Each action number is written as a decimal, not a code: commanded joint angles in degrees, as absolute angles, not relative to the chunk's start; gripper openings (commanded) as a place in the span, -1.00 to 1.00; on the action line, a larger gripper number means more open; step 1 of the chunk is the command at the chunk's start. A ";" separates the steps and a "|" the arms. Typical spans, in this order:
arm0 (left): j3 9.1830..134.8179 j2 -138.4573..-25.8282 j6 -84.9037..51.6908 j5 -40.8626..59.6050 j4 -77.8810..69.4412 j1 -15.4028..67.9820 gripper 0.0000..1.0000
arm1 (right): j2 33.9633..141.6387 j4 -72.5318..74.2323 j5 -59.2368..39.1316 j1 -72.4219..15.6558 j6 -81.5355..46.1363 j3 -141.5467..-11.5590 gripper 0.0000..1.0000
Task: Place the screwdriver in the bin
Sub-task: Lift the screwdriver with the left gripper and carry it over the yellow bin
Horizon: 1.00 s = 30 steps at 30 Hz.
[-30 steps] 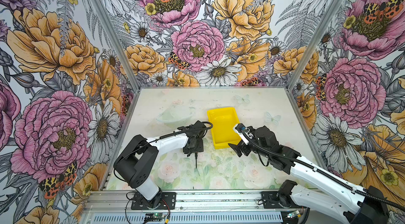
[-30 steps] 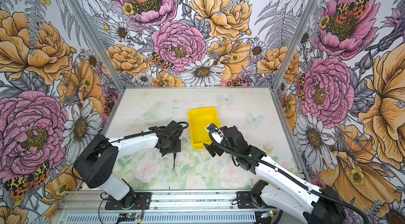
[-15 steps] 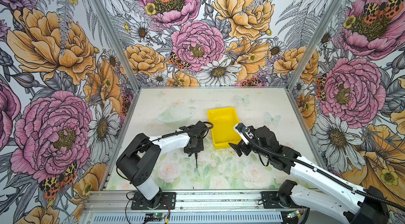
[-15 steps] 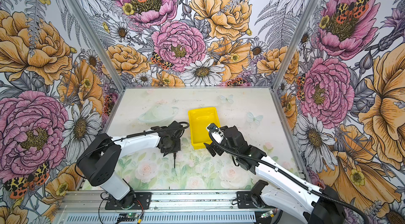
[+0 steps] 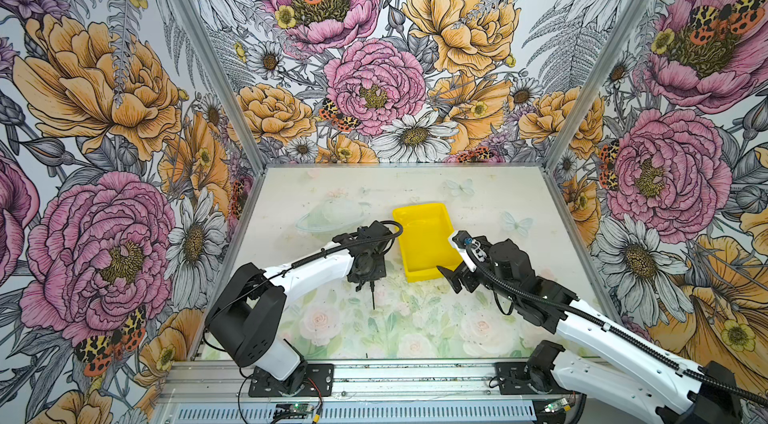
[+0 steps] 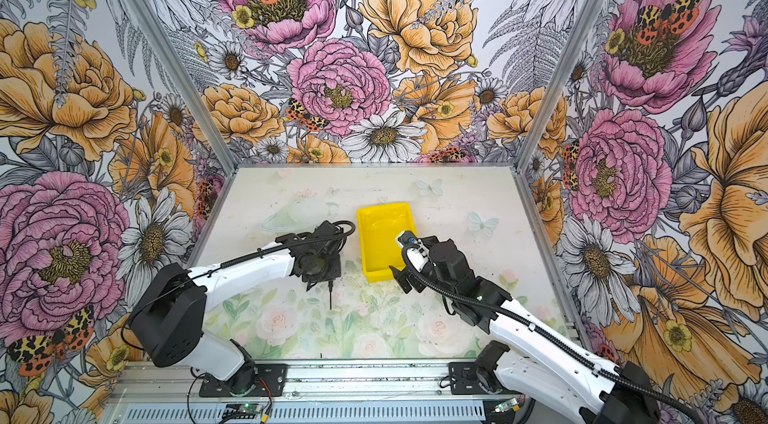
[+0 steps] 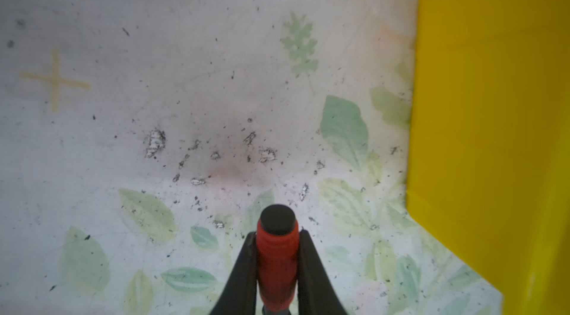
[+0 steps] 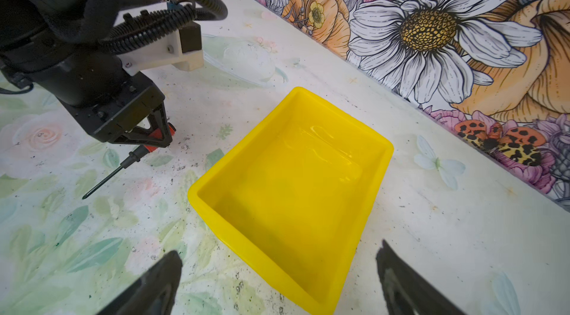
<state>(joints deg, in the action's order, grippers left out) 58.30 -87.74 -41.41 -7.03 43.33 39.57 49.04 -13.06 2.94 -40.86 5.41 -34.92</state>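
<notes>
The left gripper (image 7: 277, 236) has its black fingers (image 7: 243, 270) clamped on the red-orange handle of the small slim screwdriver (image 8: 123, 164) with black collar and thin dark metal shaft; the shaft points toward the front edge of the floral-printed bench (image 5: 415, 339), its tip low over the surface; the screwdriver is outside the bright yellow rectangular plastic bin (image 5: 424, 243), just left of the bin's near left corner; the right gripper (image 8: 279, 250) has its fingers wide apart, with the bin's near right corner between them; whether they touch it cannot be told
</notes>
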 commanded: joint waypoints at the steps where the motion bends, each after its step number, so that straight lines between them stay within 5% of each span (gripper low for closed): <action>1: 64.17 -85.93 -39.61 -9.36 43.72 39.12 -0.97 | 45.85 -12.29 8.19 -40.61 4.85 -33.89 0.99; 21: 98.82 -114.53 -41.25 -6.00 42.01 41.68 -0.90 | 40.87 -15.40 20.04 -34.57 -1.40 -32.89 0.99; 30: 103.54 -122.68 -43.80 -6.15 41.95 43.57 -0.87 | 38.99 -16.79 20.74 -34.10 -2.57 -31.20 0.99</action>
<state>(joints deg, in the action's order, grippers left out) 102.13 -121.82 -42.06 -6.33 42.15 42.72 39.99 -16.03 19.05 -34.41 -1.41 -31.81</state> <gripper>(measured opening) 0.198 0.995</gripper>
